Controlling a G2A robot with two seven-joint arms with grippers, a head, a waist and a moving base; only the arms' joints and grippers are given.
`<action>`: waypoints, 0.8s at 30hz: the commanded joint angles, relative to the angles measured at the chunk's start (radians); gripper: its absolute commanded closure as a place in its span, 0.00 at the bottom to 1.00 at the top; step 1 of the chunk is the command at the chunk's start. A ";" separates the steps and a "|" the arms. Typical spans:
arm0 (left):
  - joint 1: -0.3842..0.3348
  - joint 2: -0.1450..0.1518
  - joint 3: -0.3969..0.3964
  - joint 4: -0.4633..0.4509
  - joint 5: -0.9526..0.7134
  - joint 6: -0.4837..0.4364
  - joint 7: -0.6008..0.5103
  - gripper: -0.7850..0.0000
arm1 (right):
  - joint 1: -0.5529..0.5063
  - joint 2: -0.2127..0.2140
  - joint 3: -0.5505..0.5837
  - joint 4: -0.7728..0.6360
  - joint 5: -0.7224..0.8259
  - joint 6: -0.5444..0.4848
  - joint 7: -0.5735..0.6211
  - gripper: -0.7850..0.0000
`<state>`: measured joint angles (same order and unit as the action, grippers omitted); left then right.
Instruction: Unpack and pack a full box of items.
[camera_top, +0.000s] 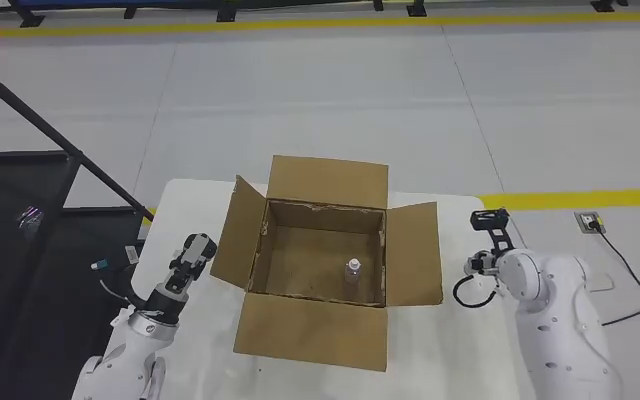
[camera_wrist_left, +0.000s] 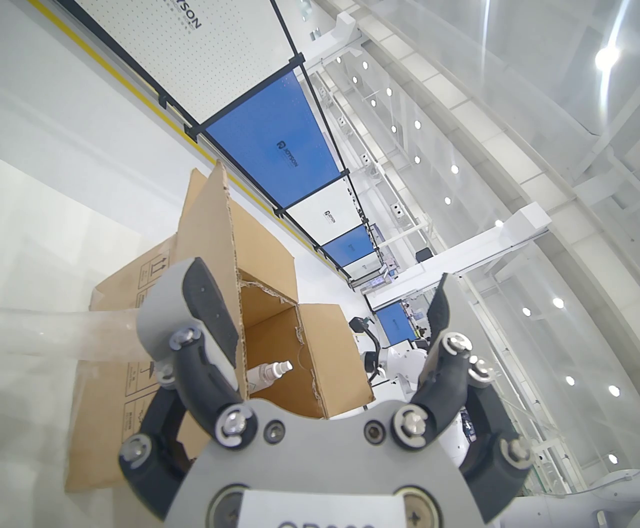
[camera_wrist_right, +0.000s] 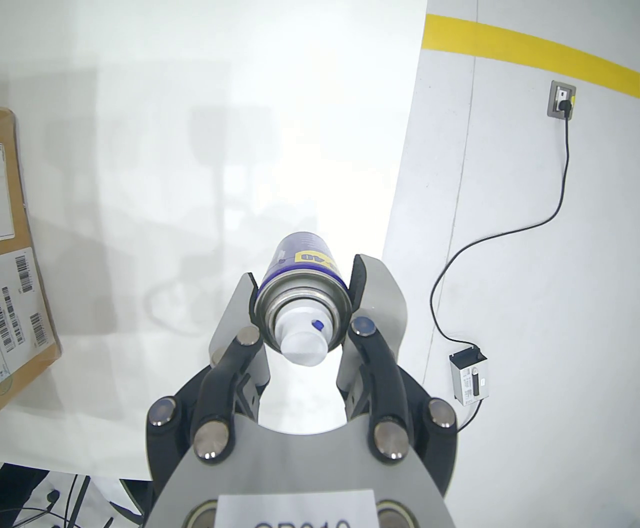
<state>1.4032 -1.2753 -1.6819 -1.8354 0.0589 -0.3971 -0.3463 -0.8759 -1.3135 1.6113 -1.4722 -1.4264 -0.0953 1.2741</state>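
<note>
Box (camera_top: 300, 262) mouth open, flaps (camera_top: 414, 254) splayed, bottle (camera_top: 353, 270) inside

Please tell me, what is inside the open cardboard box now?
Inside the cardboard box I see one small white spray bottle, standing near the wall closest to the robot. That wall covers the strip of floor right behind it, so something low there could stay unseen.

White table (camera_top: 185, 205), yellow floor stripe (camera_top: 560, 198), floor socket (camera_wrist_right: 563, 100) with black cable (camera_wrist_right: 565, 160)

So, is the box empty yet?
Not empty: one small white bottle sits on the floor of the box, whose flaps are spread open.
</note>
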 joint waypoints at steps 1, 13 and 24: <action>0.000 0.000 0.000 0.000 0.000 0.000 0.000 0.00 | -0.002 0.001 -0.002 0.004 0.007 0.003 -0.001 0.71; 0.000 0.000 0.000 0.000 0.000 0.000 0.000 0.00 | -0.021 0.008 -0.013 -0.024 0.042 0.022 -0.005 0.00; 0.000 0.000 0.000 0.000 0.000 0.000 0.000 0.00 | 0.038 0.006 -0.141 -0.394 -0.029 0.032 -0.033 0.00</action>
<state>1.4032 -1.2753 -1.6819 -1.8354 0.0589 -0.3971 -0.3463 -0.8506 -1.3064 1.4929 -1.8461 -1.4534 -0.0622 1.2364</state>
